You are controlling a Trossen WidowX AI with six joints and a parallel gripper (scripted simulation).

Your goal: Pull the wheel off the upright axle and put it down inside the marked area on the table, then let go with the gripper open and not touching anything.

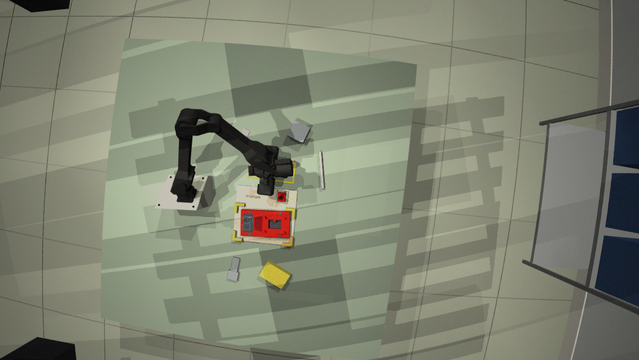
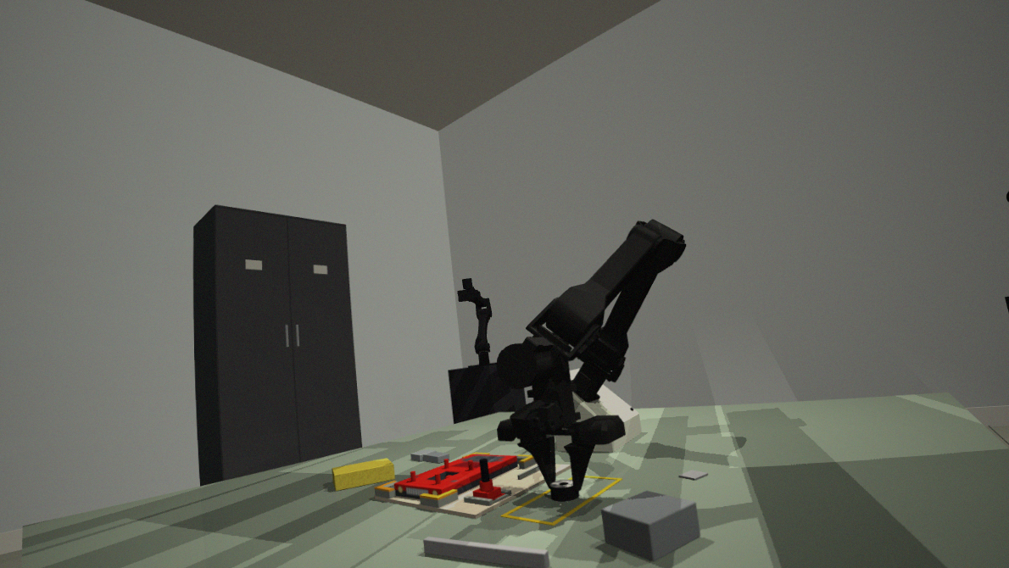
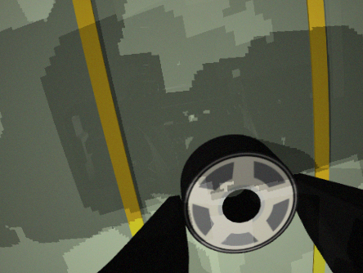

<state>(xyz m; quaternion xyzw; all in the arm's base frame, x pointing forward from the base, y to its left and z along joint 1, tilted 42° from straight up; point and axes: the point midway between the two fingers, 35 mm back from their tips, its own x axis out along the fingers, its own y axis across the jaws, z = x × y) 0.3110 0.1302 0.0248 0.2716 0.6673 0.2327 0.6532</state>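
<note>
Black rubber rims the wheel (image 3: pixel 239 202), whose grey spoked face and dark hub hole fill the wrist view; the two dark fingers press its sides, so the gripper (image 2: pixel 562 469) is clamped on it. Yellow lines of the marked area (image 3: pixel 100 96) run on either side of the wheel, which sits between them. From the exterior view the wheel (image 2: pixel 562 490) is low inside the yellow outline (image 2: pixel 522 513), at or just above the table (image 2: pixel 811 493); contact cannot be told. Beside the outline stands the upright axle (image 2: pixel 485 469) on its red base, bare, with the red fixture (image 2: pixel 451 474) beyond it.
</note>
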